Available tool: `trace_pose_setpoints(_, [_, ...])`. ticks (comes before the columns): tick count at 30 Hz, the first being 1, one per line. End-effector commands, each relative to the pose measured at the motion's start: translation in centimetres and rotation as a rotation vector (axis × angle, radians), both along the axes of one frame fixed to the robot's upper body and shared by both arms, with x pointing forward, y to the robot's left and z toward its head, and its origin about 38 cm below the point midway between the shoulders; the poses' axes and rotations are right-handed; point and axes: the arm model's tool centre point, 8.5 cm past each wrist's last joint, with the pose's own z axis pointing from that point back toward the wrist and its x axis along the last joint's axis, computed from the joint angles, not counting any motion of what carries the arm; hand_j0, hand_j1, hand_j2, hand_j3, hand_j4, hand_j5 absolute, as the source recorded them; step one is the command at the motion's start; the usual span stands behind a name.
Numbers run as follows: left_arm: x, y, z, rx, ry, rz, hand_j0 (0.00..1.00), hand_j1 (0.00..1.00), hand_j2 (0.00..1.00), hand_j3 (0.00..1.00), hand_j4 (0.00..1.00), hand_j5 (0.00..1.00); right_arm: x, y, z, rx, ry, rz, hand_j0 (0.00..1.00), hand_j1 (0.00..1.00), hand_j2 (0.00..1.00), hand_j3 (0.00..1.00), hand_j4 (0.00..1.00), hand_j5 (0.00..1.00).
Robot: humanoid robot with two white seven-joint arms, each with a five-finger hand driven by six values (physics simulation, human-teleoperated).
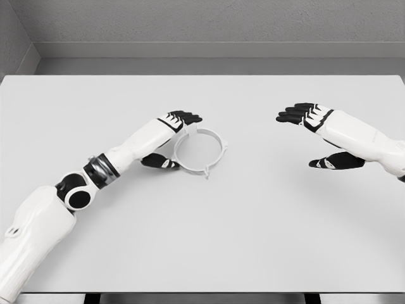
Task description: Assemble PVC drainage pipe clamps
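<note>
We see a plain white counter (253, 240) filling most of the frame, its far edge running across the upper part. Behind it, a grey floor strip and a grey textured wall (209, 19); a second wall closes in at the upper left corner.

The clamp (200, 151), a thin white ring, lies flat on the counter a little left of centre. Being round, it has no clear long axis; small tabs stick out at its upper left, its right side and its lower right, the last pointing toward the bottom of the frame.

The left robot hand (177, 130) sits at the ring's left rim. Fingers reach over the upper left arc, thumb lies low at the lower left; the hand is spread around that side, and we cannot tell whether it actually touches the ring. Its arm runs down to the lower left corner.

The right robot hand (316, 130) hovers at the right of the frame, well apart from the ring, fingers extended toward the left, thumb below, holding nothing.
</note>
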Motion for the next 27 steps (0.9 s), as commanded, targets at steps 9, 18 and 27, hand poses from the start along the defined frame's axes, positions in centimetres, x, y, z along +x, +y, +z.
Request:
trace_pose_setpoints(9, [0.18,-0.57,-0.23,-0.015,0.011,0.0,1.0,1.0,1.0,1.0,1.0,1.0,-0.01,0.01,0.1,0.007,0.001,0.0,1.0,1.0,1.0,1.0,1.0,1.0])
trace_pose_setpoints(18, [0.57,-0.72,-0.03,-0.02,0.009,0.005,1.0,1.0,1.0,1.0,1.0,1.0,-0.02,-0.03,0.01,0.007,0.004,-0.001,1.0,1.0,1.0,1.0,1.0,1.0])
trace_pose_setpoints(27, [0.56,-0.87,-0.02,-0.02,0.008,0.001,1.0,1.0,1.0,1.0,1.0,1.0,-0.01,0.01,0.1,0.007,0.001,0.0,1.0,1.0,1.0,1.0,1.0,1.0])
